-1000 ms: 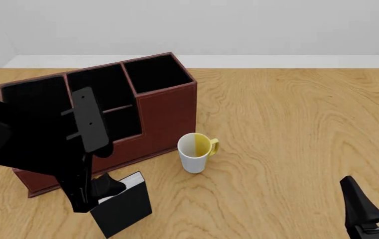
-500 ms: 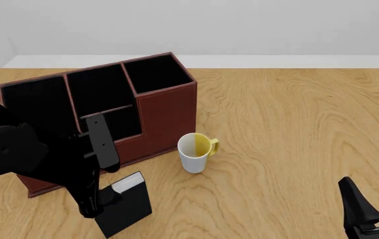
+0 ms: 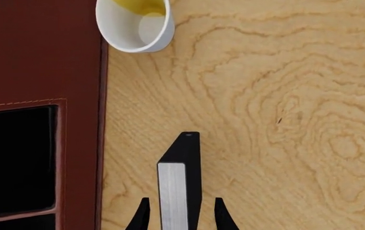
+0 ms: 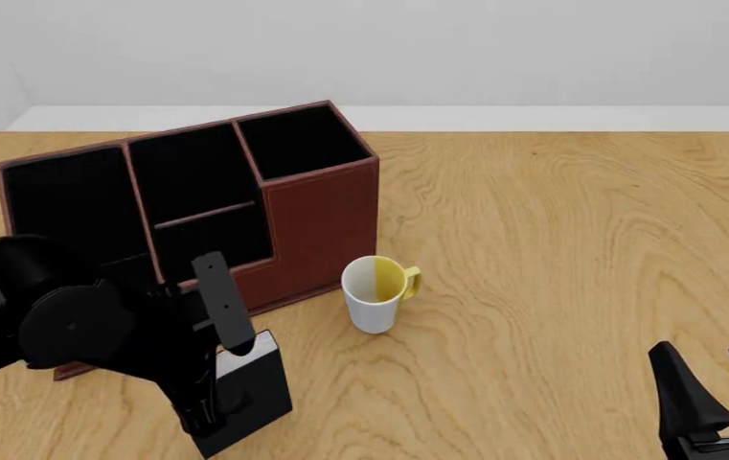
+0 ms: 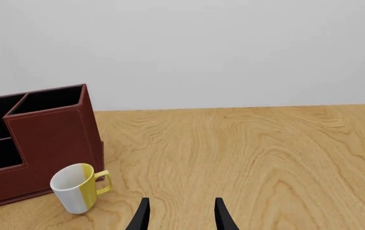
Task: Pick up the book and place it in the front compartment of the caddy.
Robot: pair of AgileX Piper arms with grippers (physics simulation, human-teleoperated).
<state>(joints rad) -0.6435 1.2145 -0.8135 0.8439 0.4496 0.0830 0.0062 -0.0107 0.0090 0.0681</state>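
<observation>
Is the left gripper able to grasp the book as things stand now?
Probably yes. The left gripper is open, one finger on each side of the upright book. The caddy stands to one side, apart.

Both arms were plain matte black, with no visible markings, cables or screws in the renders. The left arm (image 4: 77, 331) was built of bulky rounded joint housings, with a flat, narrow rectangular plate standing off it near the wrist, and the left gripper (image 3: 181, 218) ended in two slim tapering black fingers. The right gripper (image 4: 719, 398) showed the same pair of pointed, blade-like black fingers rising from a dark base.
</observation>
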